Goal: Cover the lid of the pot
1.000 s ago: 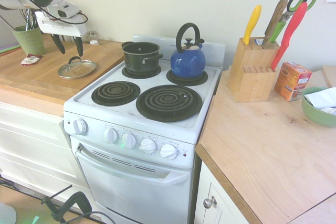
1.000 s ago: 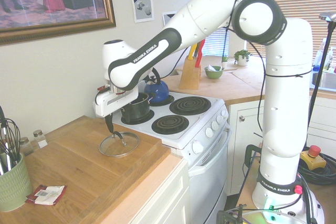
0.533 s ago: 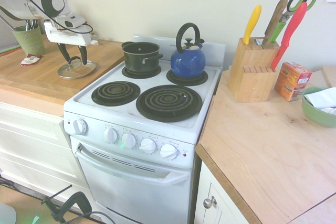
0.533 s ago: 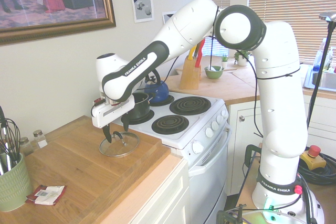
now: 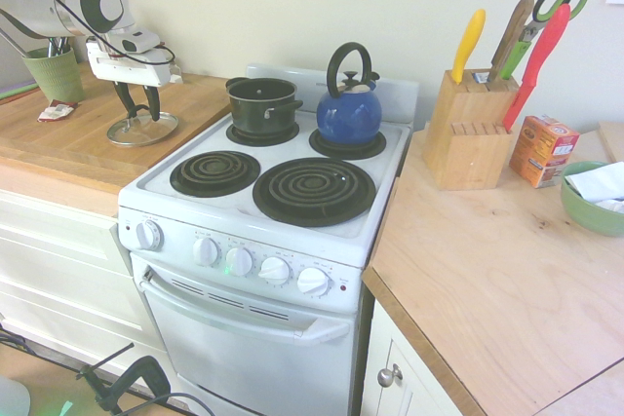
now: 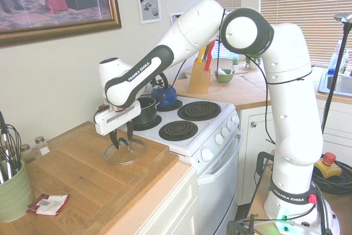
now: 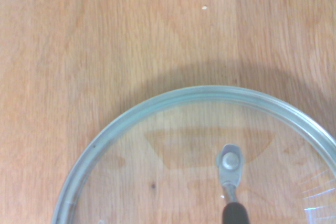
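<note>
The clear glass lid [image 5: 139, 133] lies flat on the wooden counter [image 5: 78, 148], left of the stove. My gripper [image 5: 139, 108] has come down over the middle of the lid [image 6: 130, 156]. It is open, with one dark finger on each side of the lid's handle. In the second exterior view the gripper [image 6: 121, 139] stands just above the glass. The wrist view shows the lid's rim [image 7: 199, 93] and the metal foot of its handle [image 7: 231, 161] from close by. The dark pot [image 5: 262, 104] stands uncovered on the stove's back left burner, also seen as the pot [image 6: 144, 111] behind the arm.
A blue kettle [image 5: 348, 114] sits on the back right burner beside the pot. A green cup of utensils [image 5: 54, 73] and a small packet [image 5: 57, 111] are left of the lid. On the right counter are a knife block [image 5: 470, 138], an orange box [image 5: 542, 150] and a green bowl [image 5: 593, 200].
The gripper has come down and toward the stove, onto the lid's centre. Its fingers now straddle the handle and stand slightly closer together. The lid has not moved.
</note>
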Motion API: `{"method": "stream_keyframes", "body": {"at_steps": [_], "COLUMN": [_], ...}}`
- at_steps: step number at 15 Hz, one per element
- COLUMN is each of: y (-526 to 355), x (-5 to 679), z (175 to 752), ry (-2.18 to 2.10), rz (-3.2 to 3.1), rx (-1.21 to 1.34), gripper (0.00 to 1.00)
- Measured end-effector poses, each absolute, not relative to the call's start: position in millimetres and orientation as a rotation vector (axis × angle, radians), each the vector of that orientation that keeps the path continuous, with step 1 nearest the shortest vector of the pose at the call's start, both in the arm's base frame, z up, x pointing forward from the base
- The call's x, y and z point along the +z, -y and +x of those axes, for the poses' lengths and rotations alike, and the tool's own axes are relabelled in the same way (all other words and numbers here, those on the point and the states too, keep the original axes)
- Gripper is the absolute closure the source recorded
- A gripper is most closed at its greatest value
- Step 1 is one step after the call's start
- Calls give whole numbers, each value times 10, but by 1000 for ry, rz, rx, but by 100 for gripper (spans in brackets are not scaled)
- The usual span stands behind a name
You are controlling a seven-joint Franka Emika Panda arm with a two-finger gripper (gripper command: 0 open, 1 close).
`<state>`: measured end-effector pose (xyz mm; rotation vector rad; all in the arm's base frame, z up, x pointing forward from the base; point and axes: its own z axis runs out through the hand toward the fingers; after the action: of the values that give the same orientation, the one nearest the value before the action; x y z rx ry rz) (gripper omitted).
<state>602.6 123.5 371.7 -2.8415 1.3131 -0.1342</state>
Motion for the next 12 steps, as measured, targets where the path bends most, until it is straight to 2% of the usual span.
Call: {"method": "stream_keyframes", "body": {"at_steps": [12], "y": [-1323], "x": [3730], "z": [6006], "ry": [-1359], "rz": [-2821], "rx": [-105], "gripper": [100]}}
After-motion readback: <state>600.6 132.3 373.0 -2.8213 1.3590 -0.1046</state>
